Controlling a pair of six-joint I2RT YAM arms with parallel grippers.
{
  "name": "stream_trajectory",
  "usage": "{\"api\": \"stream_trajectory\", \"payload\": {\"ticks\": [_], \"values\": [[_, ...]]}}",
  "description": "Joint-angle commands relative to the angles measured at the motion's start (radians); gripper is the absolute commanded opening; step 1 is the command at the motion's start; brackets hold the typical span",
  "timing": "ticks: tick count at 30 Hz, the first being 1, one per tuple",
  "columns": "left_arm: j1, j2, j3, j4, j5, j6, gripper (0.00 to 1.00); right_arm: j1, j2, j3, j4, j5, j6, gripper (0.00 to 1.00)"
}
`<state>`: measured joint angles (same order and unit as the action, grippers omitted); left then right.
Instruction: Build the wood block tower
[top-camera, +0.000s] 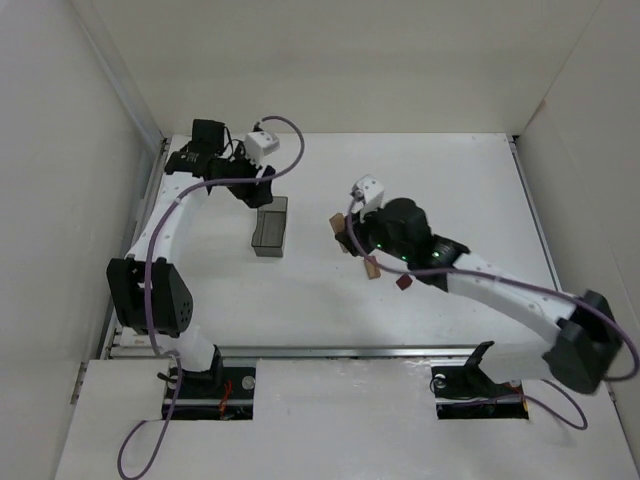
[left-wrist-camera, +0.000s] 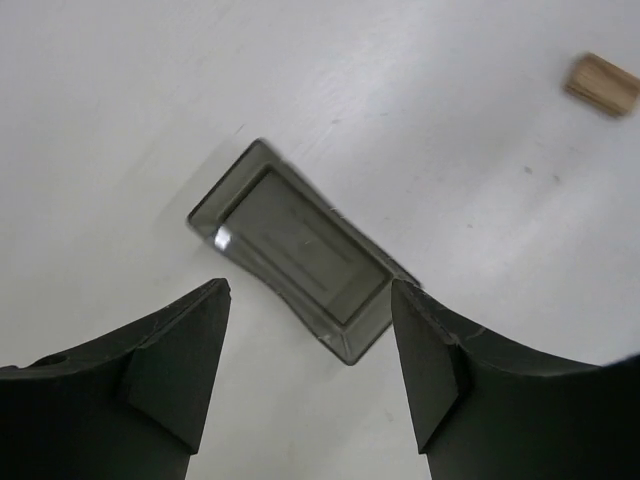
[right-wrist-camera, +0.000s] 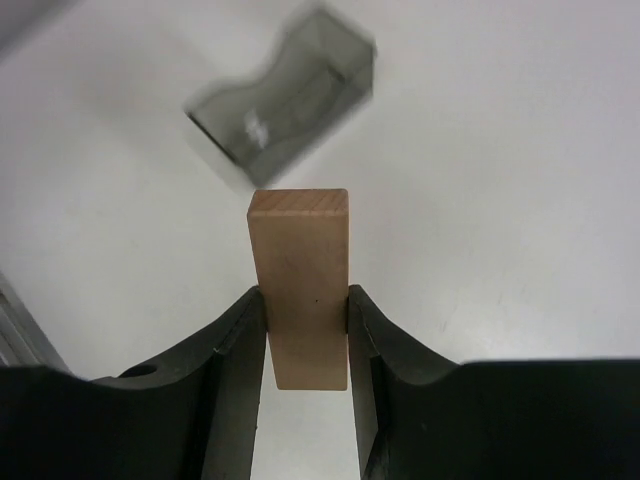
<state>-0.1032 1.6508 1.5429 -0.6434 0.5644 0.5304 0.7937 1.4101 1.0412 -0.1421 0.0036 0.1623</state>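
Firmly, right gripper (right-wrist-camera: 305, 292) pinches tan block (right-wrist-camera: 298, 240), bin (right-wrist-camera: 290, 95) blurred behind; left gripper (left-wrist-camera: 310, 287) gapes empty.

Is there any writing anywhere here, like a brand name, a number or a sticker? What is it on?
No text can be read in any view.
Dark translucent bin: faint marks on its floor, too blurred to read.
Light wooden block between the right arm's fingers: bare wood, no print.
White table: no markings.
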Motion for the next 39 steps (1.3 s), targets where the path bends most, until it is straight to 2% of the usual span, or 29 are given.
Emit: {"api": "stream_trajectory", "payload": {"ticks": [1, 3, 4, 5, 6, 9, 11, 18, 21, 26, 29, 30, 35, 36, 37, 39], "values": [[-0.062, -0.143, 0.065, -0.174, 0.249, 0.42, 0.63, 0.007, -0.184, -0.212, 0.613, -0.166, -0.301, 0.0], [-0.078, -0.172, 0.092, -0.255, 0.346, 0.65, 0.63, -0.02, -0.224, -0.295, 0.703, -0.238, -0.337, 0.0], [-0.09, -0.187, 0.106, -0.29, 0.397, 0.73, 0.64, -0.031, -0.233, -0.296, 0.704, -0.314, -0.366, 0.0], [-0.099, -0.187, 0.13, -0.329, 0.482, 0.787, 0.65, -0.031, -0.234, -0.296, 0.704, -0.342, -0.377, 0.0], [-0.113, -0.187, 0.143, -0.329, 0.508, 0.819, 0.65, -0.04, -0.234, -0.287, 0.688, -0.367, -0.386, 0.0], [-0.211, -0.187, 0.174, -0.363, 0.49, 0.874, 0.67, -0.04, -0.223, -0.287, 0.699, -0.428, -0.395, 0.0], [-0.265, -0.187, 0.184, -0.41, 0.489, 0.998, 0.67, -0.04, -0.223, -0.277, 0.699, -0.429, -0.395, 0.0], [-0.384, -0.165, 0.154, -0.362, 0.42, 0.925, 0.67, -0.04, -0.244, -0.287, 0.708, -0.438, -0.395, 0.0], [-0.426, -0.154, 0.154, -0.285, 0.41, 0.801, 0.67, -0.04, -0.244, -0.287, 0.708, -0.426, -0.395, 0.0], [-0.435, -0.144, 0.163, -0.331, 0.378, 0.829, 0.56, -0.04, -0.244, -0.287, 0.708, -0.416, -0.395, 0.0], [-0.444, -0.144, 0.163, -0.343, 0.368, 0.829, 0.41, -0.04, -0.244, -0.287, 0.708, -0.416, -0.395, 0.0], [-0.444, -0.144, 0.163, -0.343, 0.368, 0.813, 0.3, -0.04, -0.244, -0.287, 0.708, -0.416, -0.395, 0.0], [-0.454, -0.144, 0.163, -0.317, 0.35, 0.749, 0.07, -0.04, -0.244, -0.287, 0.708, -0.416, -0.385, 0.0], [-0.466, -0.135, 0.163, -0.3, 0.319, 0.681, 0.02, -0.04, -0.244, -0.287, 0.682, -0.397, -0.373, 0.0], [-0.475, -0.135, 0.163, -0.245, 0.296, 0.625, 0.0, -0.04, -0.244, -0.267, 0.664, -0.375, -0.357, 0.23], [-0.499, -0.114, 0.152, -0.194, 0.199, 0.525, 0.0, -0.04, -0.244, -0.239, 0.601, -0.296, -0.324, 0.4]]}}
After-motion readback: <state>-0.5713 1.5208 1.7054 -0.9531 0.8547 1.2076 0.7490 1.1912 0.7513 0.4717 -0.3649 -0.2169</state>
